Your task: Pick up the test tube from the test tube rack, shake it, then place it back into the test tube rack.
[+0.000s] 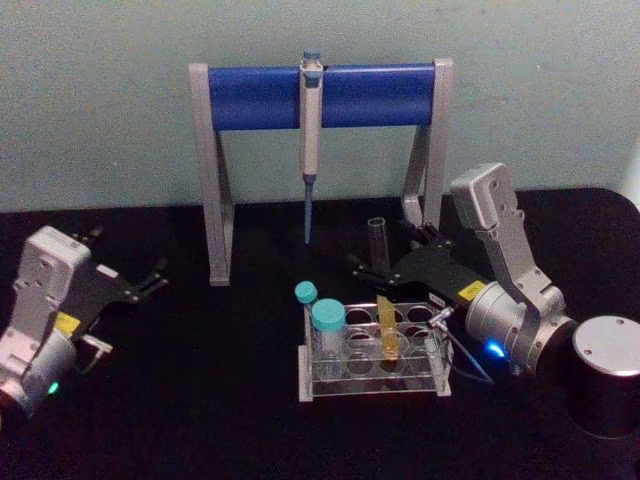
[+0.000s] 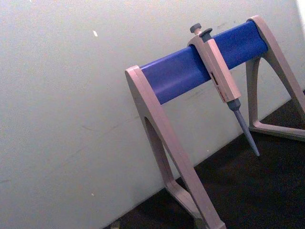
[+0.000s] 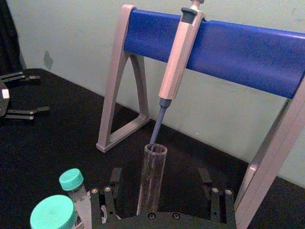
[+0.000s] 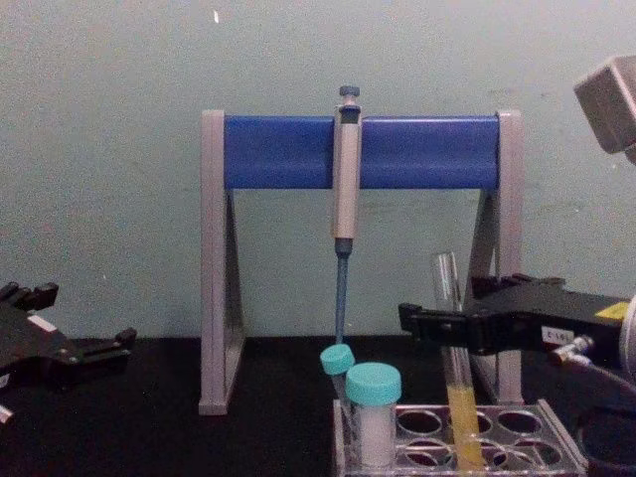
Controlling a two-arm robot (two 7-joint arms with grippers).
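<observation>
The test tube [image 1: 377,235] is tall, clear and uncapped, with yellow liquid [image 4: 462,422] in its lower part. It stands slightly tilted in a hole of the clear test tube rack [image 1: 432,372]. My right gripper [image 1: 383,252] is open around the tube's upper half. In the right wrist view the test tube [image 3: 153,176] rises between the two black fingers [image 3: 115,177] with a gap on each side. My left gripper [image 1: 152,280] is held open above the black table at the far left, well away from the rack.
Two teal-capped tubes [image 1: 327,320] stand in the rack's left end. Behind the rack is a grey-and-blue stand [image 1: 250,97] with a pipette [image 1: 311,150] hanging from it, its tip behind and to the left of the test tube. A silver-topped black cylinder [image 1: 608,365] is at the right edge.
</observation>
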